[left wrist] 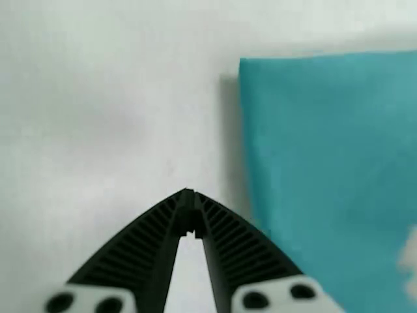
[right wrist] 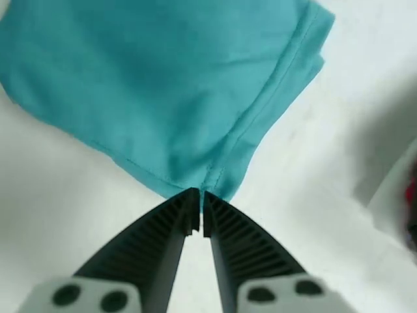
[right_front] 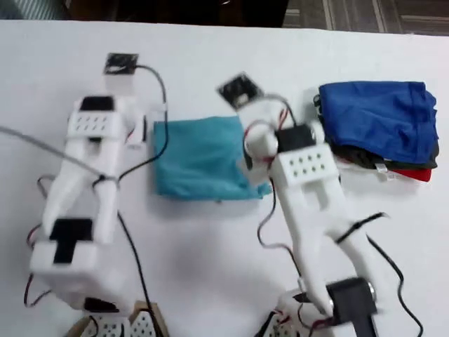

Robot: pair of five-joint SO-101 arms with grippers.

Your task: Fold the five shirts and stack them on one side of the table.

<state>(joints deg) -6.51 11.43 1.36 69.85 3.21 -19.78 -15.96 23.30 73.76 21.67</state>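
— What carries everything?

— A white table point(right_front: 210, 267). Both tools hang low over it.

— And the biggest piece of cloth?

— A teal shirt point(right_front: 200, 158), folded into a rough rectangle and lying flat between the two tools. From the left tool point(left wrist: 187, 199) it sits just off to one side, with its straight folded edge running past the tips and a narrow strip of bare table between. From the right tool point(right wrist: 199, 199) it spreads out directly ahead, and one hemmed corner comes right down to the tips.

— Other shirts?

— A stack lies on the far side of the right tool from the teal shirt, apart from it. A blue shirt point(right_front: 379, 119) lies on top, loosely folded. A black shirt point(right_front: 358, 158) peeks out under its near edge, and a red shirt point(right_front: 410, 173) shows as a thin strip at the bottom.

— How does the left tool stand?

— Clenched, its two ribbed black fingers meeting at the tips, nothing between them, over bare table.

— The right one?

— Clenched too, tips together and touching the teal corner. Whether any cloth is caught between them, I cannot tell.
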